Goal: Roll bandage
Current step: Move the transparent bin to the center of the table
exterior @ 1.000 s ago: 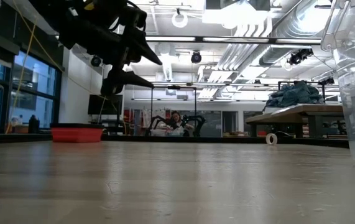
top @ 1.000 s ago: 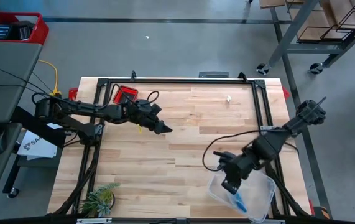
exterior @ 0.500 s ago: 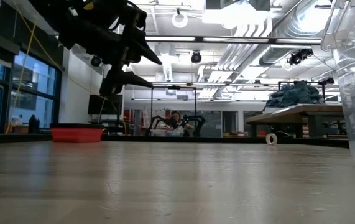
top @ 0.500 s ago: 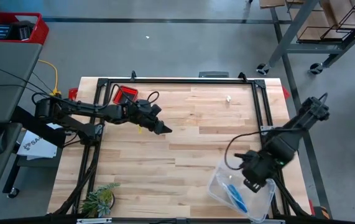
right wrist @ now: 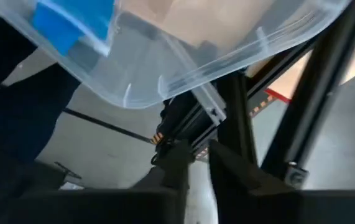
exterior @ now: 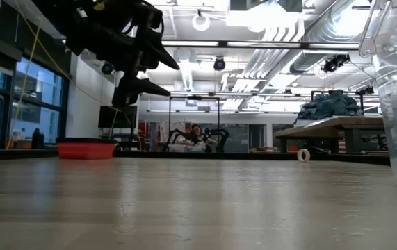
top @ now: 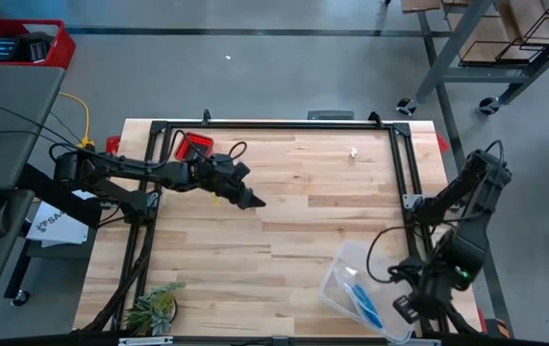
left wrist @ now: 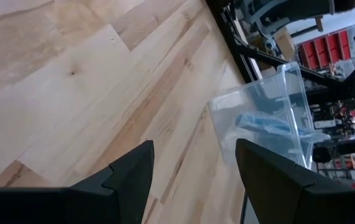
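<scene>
The blue bandage (top: 361, 300) lies inside a clear plastic container (top: 372, 288) at the table's near right corner. It also shows in the left wrist view (left wrist: 261, 121) and the right wrist view (right wrist: 71, 18). My right gripper (top: 402, 309) hangs beside the container's right near edge, pointing down. Its fingers (right wrist: 174, 163) stand a narrow gap apart with nothing between them. My left gripper (top: 252, 200) waits open above the table's middle left (left wrist: 193, 155), high in the low view (exterior: 158, 75).
A small red tray (top: 194, 146) sits at the far left (exterior: 85, 148). A green plant (top: 154, 308) stands at the near left corner. Black frame rails (top: 404, 163) run along the table's edges. A small white scrap (top: 354, 152) lies far right. Bare wood lies between the arms.
My right gripper has swung from over the container's left part toward the table's near right corner, turning about as it went. It now hangs past the container's right near edge. The container and the bandage have stayed in place.
</scene>
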